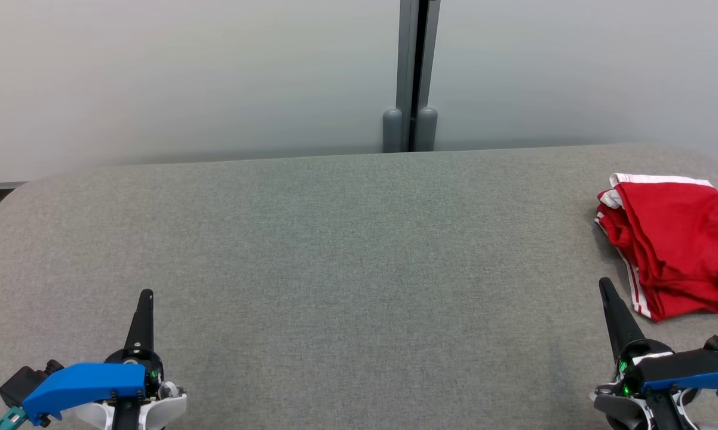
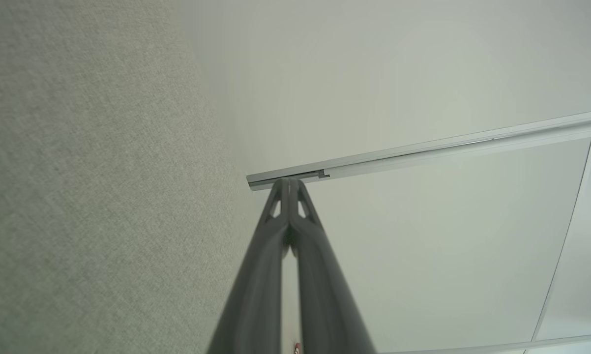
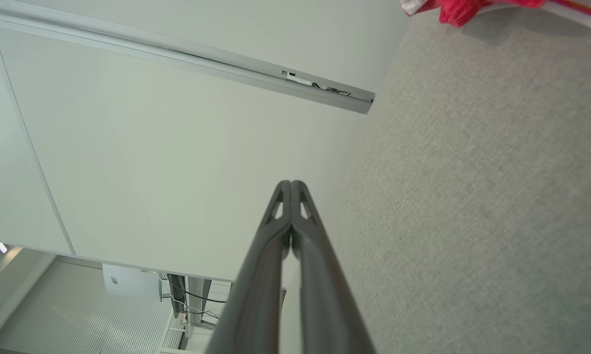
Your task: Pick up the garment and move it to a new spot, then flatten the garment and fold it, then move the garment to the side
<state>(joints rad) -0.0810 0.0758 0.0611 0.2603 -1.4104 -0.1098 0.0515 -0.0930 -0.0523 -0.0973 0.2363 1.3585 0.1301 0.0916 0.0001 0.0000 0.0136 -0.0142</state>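
The garment (image 1: 675,245) is red with white trim and lies bunched in a folded heap at the far right of the grey table (image 1: 347,239), running off the head view's right edge. A corner of the garment (image 3: 460,10) shows at the top of the right wrist view. My right gripper (image 1: 605,285) is shut and empty, just left of the garment's near edge and apart from it. At the lower left my left gripper (image 1: 147,295) is shut and empty, far from the garment. Both wrist views show the fingers pressed together at the tips, left gripper (image 2: 289,182), right gripper (image 3: 291,183).
A pale partition wall (image 1: 186,77) stands right behind the table's far edge, with a grey post (image 1: 411,77) at its joint. The table has rounded corners.
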